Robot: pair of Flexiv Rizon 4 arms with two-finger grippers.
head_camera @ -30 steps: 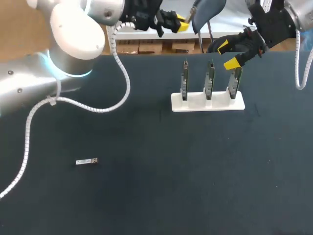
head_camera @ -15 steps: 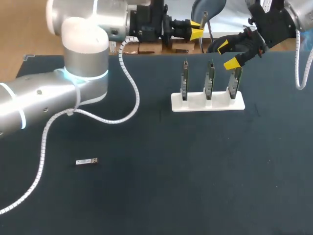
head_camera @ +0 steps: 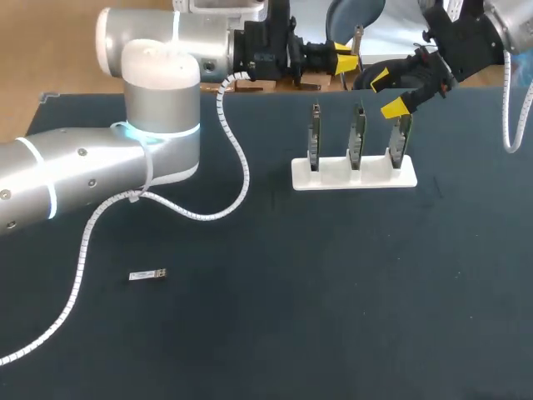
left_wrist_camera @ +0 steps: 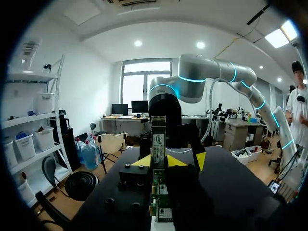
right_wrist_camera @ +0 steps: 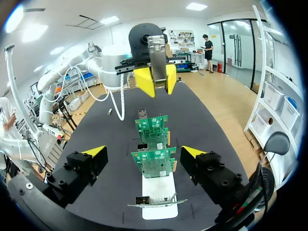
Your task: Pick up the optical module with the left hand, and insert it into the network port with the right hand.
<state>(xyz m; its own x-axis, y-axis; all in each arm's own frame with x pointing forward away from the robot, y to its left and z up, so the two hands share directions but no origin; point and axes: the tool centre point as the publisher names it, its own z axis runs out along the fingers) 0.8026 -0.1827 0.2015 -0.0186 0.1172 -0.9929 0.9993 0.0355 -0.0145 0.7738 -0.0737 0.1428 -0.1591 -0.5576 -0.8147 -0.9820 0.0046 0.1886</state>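
Since a second before, the left arm (head_camera: 158,150) had swung its elbow further over the bench (head_camera: 333,317) and carried the left hand (head_camera: 346,60) along the far edge toward the right hand (head_camera: 387,93); everything else lay as it had.

The dark bench filled the head view. The left arm came in from the left, bent upright at a broad joint and stretched level along the far edge, its hand pointing sideways at the boards. Its yellow tips stood narrow with a slim gap, holding the optical module. The right arm (head_camera: 508,21) entered at the far right corner, its hand angled down and spread wide, empty, above the row's rightmost board.

A white holder (head_camera: 354,173) sat on the far middle of the bench with three green boards (head_camera: 356,137) upright in it, between the two hands. The middle board carried a small metal network port (right_wrist_camera: 143,147). Another optical module (head_camera: 148,274) lay flat on the near left of the bench, well apart from both hands.
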